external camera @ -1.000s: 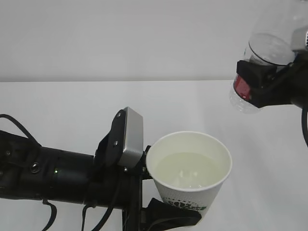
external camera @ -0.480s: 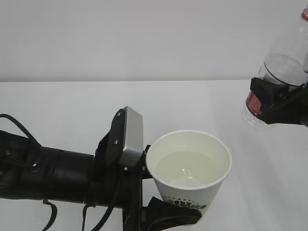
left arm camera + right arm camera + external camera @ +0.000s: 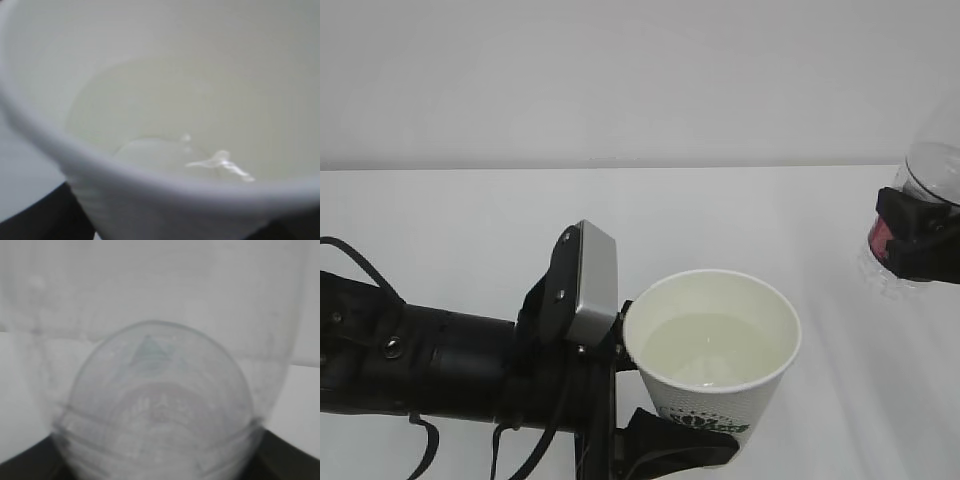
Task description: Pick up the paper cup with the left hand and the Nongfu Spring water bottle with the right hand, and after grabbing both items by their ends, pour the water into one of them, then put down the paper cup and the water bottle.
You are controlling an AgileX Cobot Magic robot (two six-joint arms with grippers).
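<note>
The white paper cup (image 3: 712, 355) hangs low in the middle of the exterior view, held upright, with water (image 3: 710, 350) pooled inside. My left gripper (image 3: 670, 450) is shut on its lower wall, a black finger (image 3: 685, 452) showing under the green logo. The left wrist view is filled by the cup (image 3: 150, 200) and its water (image 3: 165, 125). At the right edge, my right gripper (image 3: 920, 245) is shut on the clear Nongfu Spring water bottle (image 3: 932, 175) at its red label, bottle standing nearly upright and partly out of frame. The right wrist view looks through the bottle (image 3: 155, 410).
A white table (image 3: 470, 230) runs under both arms, meeting a pale wall behind. My left arm (image 3: 420, 365), black with a silver-grey box (image 3: 592, 285) at the wrist, lies across the lower left.
The right gripper has carried the bottle rightward and a little down, away from the cup, turning it more upright. The cup and left arm have stayed still.
</note>
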